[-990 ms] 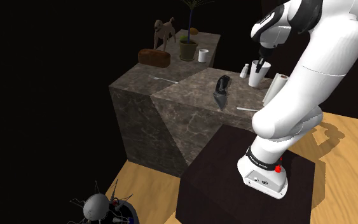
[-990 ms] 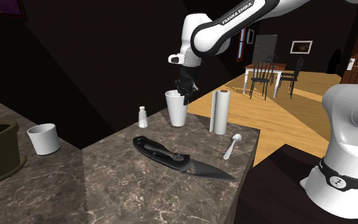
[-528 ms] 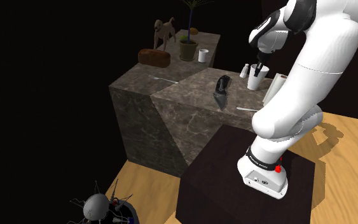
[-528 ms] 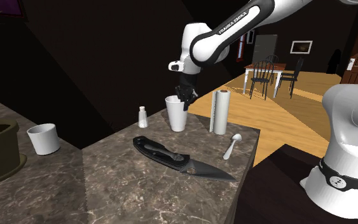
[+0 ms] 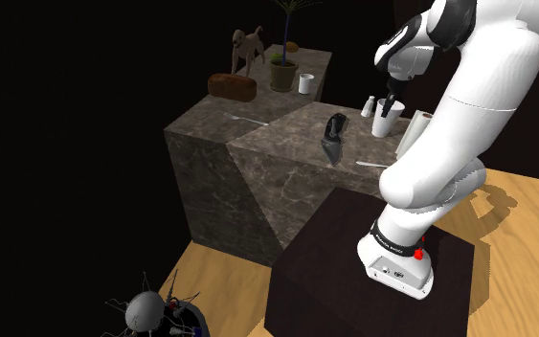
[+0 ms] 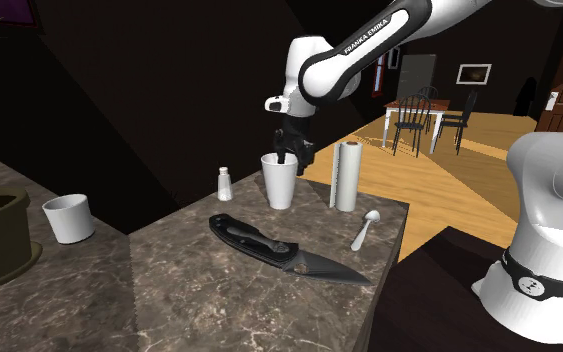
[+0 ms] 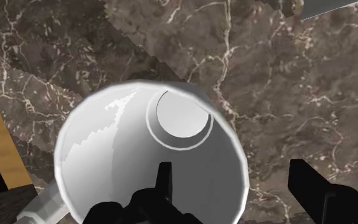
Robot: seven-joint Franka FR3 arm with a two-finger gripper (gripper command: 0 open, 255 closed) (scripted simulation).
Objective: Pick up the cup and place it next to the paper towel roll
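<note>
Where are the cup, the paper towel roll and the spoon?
cup (image 6: pixel 280 185): second exterior view, its outer wall.
paper towel roll (image 6: pixel 345 178): second exterior view, its side.
spoon (image 6: pixel 363 232): second exterior view, its handle.

Dim light throughout, with a soft shadow across the wooden floor.

"FRANKA EMIKA" on arm (blk link)
</note>
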